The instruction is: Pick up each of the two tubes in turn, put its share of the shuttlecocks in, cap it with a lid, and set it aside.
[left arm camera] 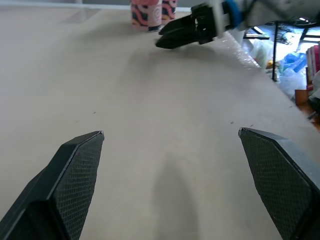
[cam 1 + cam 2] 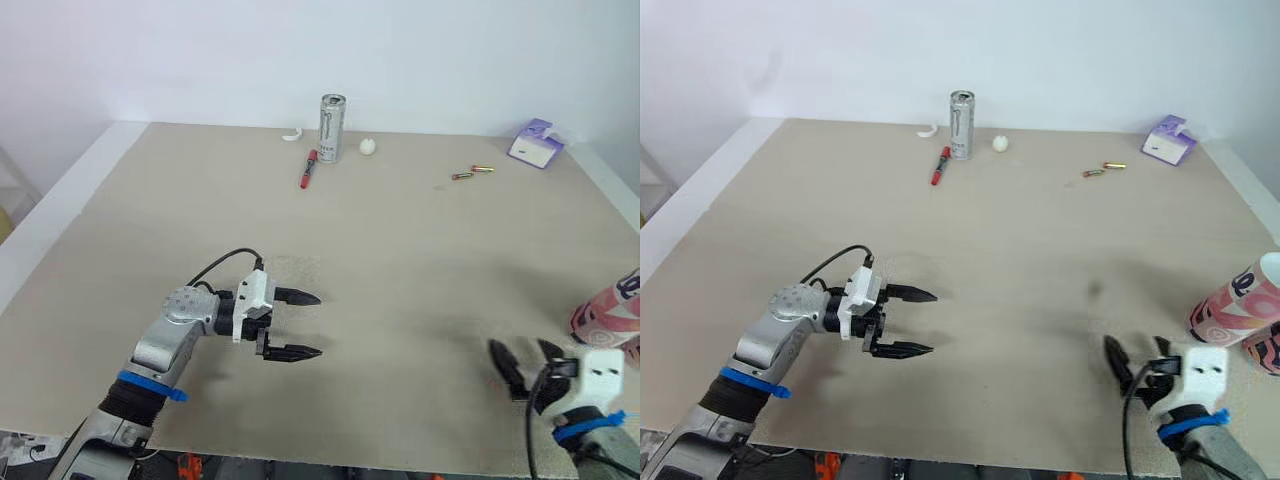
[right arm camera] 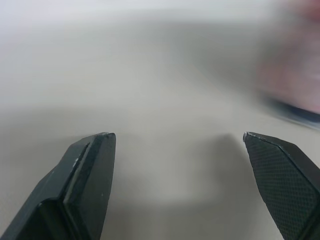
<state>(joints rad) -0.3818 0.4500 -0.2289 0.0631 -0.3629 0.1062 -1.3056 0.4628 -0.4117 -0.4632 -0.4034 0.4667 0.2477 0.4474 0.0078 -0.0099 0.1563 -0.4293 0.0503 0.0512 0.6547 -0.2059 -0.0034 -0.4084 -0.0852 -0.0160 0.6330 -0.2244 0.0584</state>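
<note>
Two pink patterned tubes stand side by side at the table's right edge, one [image 2: 1234, 306] with a white rim on top, the other [image 2: 1270, 352] cut off by the picture's edge; both show far off in the left wrist view [image 1: 146, 14]. My right gripper [image 2: 1135, 360] is open low on the table just left of them, with nothing between its fingers. My left gripper [image 2: 298, 324] is open over the bare front-left part of the table and points right, towards the right gripper [image 1: 167, 39]. It holds nothing.
Along the far edge of the table stand a silver drink can [image 2: 332, 128], a red marker [image 2: 308, 168], a small white ball [image 2: 368, 147] and a white curved piece [image 2: 291, 135]. Two small batteries [image 2: 472, 172] and a purple-white box [image 2: 536, 143] lie at the back right.
</note>
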